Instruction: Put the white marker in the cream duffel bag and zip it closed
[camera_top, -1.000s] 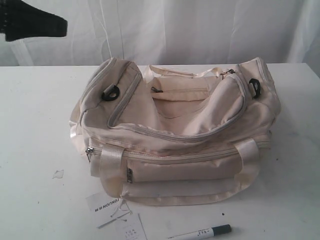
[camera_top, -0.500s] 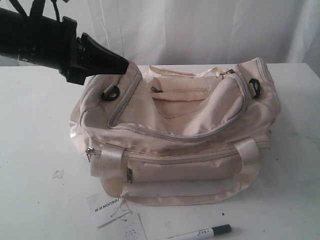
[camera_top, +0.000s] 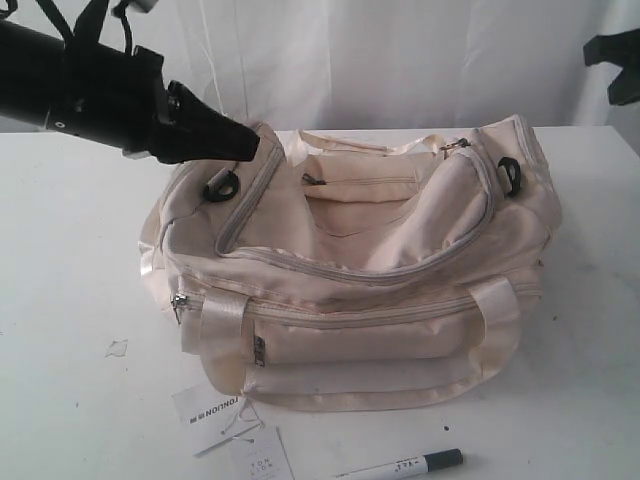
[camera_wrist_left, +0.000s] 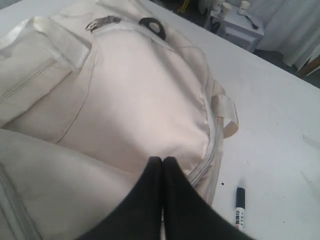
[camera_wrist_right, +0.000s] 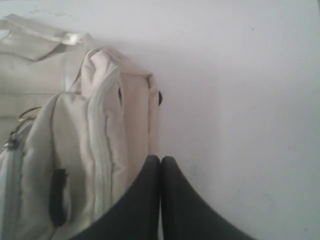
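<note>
Left fingers (camera_wrist_left: 149, 192): pressed together with nothing between them. In the exterior view their dark tip (camera_top: 235, 140) sits at the top rim of the bag's left end, beside a black end ring (camera_top: 221, 186). Whether the tip touches the fabric I cannot tell.
Right fingers (camera_wrist_right: 145, 197): pressed together and holding nothing, poised over the bag's right end and the bare worktop beside it. In the exterior view only a dark part of that arm shows, at the upper right edge.
White marker (camera_top: 400, 466): lies flat on the worktop (camera_top: 70, 260) in front of the bag, at the near edge of the exterior view, its dark cap pointing right. Nothing grips it.
Marker and fingers: well apart from both pairs. The bag lies between the marker and the left fingers, and the left wrist view catches the marker (camera_wrist_left: 240, 207) on the worktop beyond the bag's edge.
Cream duffel bag (camera_top: 350, 260): rests on the worktop with its top zip undone, the mouth sagging open and an inner zip pocket showing.
Hang tags (camera_top: 215, 408): two white paper tags on the worktop by the bag's front left corner, left of the marker.
</note>
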